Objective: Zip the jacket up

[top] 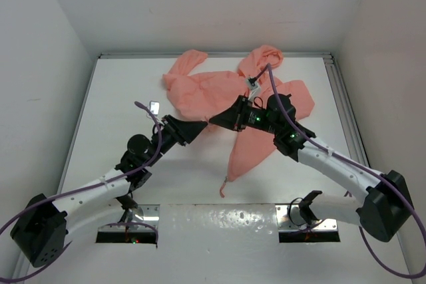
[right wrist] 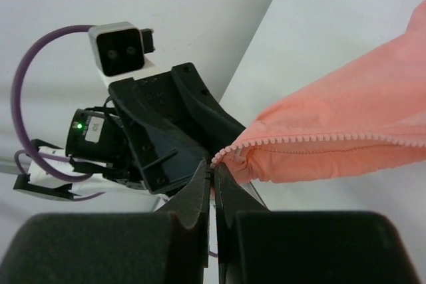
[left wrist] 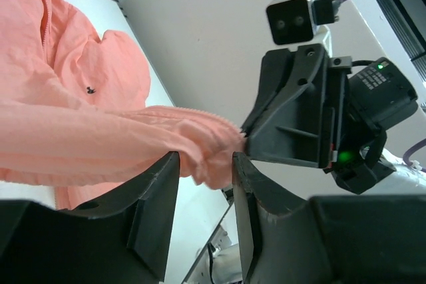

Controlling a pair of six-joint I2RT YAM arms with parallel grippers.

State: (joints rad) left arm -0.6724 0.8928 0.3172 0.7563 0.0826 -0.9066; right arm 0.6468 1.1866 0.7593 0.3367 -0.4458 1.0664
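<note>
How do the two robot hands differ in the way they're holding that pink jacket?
The right hand has fingers almost together, pinching the thin zipper edge of the jacket; the left hand has fingers apart, a thick bunch of fabric between them. The right hand reaches in from the right, the left hand from the left. Both are black and meet at one spot.
</note>
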